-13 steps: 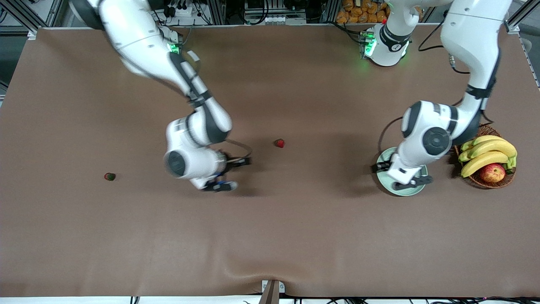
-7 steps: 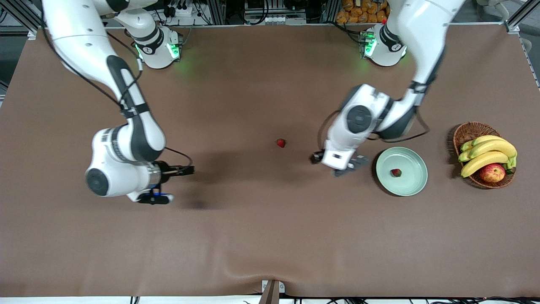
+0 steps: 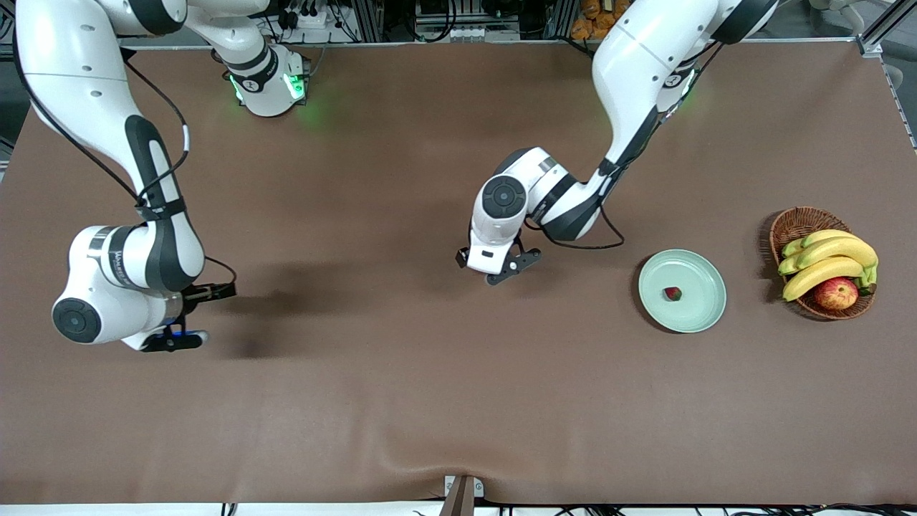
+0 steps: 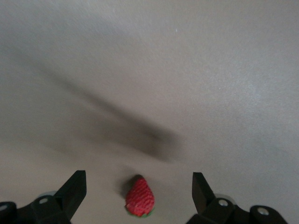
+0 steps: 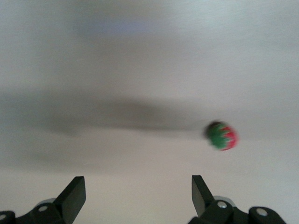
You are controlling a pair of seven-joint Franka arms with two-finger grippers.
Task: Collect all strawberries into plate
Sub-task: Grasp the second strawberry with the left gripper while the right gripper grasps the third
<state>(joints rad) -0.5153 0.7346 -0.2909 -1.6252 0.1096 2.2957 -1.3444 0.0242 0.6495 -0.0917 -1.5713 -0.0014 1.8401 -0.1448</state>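
The pale mint-green plate (image 3: 698, 315) lies near the left arm's end of the table, with one strawberry (image 3: 672, 293) on it. My left gripper (image 3: 493, 268) is open over the middle of the table. In the left wrist view a second red strawberry (image 4: 139, 197) lies on the cloth between the open fingers of the left gripper (image 4: 138, 177); the arm hides it in the front view. My right gripper (image 3: 202, 314) is open near the right arm's end. The right wrist view shows a darker, greener strawberry (image 5: 222, 135) on the cloth, off to one side of the right gripper (image 5: 138, 179).
A brown wicker basket (image 3: 795, 223) with bananas (image 3: 831, 259) and a red-yellow apple (image 3: 835, 293) stands beside the plate at the left arm's end. A brown cloth covers the table.
The left arm left the plate, where a strawberry now lies, and swung to the middle strawberry. The right arm swung from the middle toward its end, over the darker strawberry.
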